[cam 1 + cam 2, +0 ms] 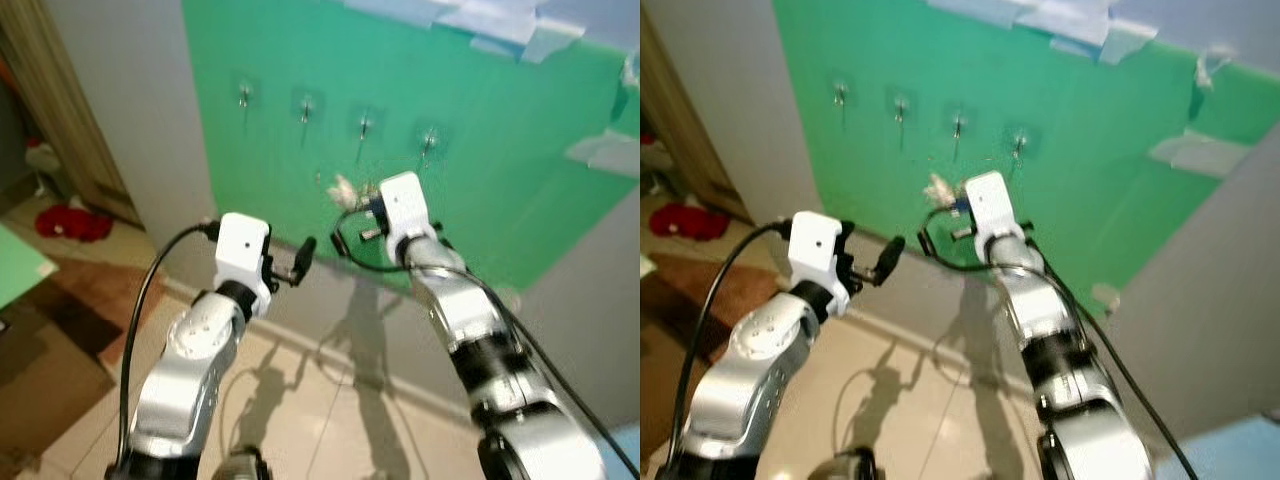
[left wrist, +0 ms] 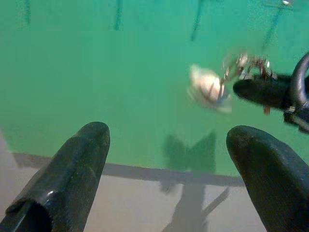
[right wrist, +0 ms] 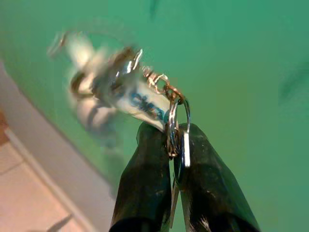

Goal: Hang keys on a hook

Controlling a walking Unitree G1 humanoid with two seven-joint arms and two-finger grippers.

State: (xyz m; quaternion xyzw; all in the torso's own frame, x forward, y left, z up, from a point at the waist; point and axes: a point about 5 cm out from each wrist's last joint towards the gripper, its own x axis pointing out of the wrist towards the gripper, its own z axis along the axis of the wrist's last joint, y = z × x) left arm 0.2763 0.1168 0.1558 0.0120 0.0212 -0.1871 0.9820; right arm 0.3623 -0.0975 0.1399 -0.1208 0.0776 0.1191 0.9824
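My right gripper pinches the keys, below the rightmost hook; next, probably, lift the blurred ring over it.

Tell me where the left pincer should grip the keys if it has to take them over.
Probably the pale fob hanging free ahead of the right pincer, which is shut on the keys' ring. Approach from the robot's left with the left pincer, fingers open, since that side is unobstructed.
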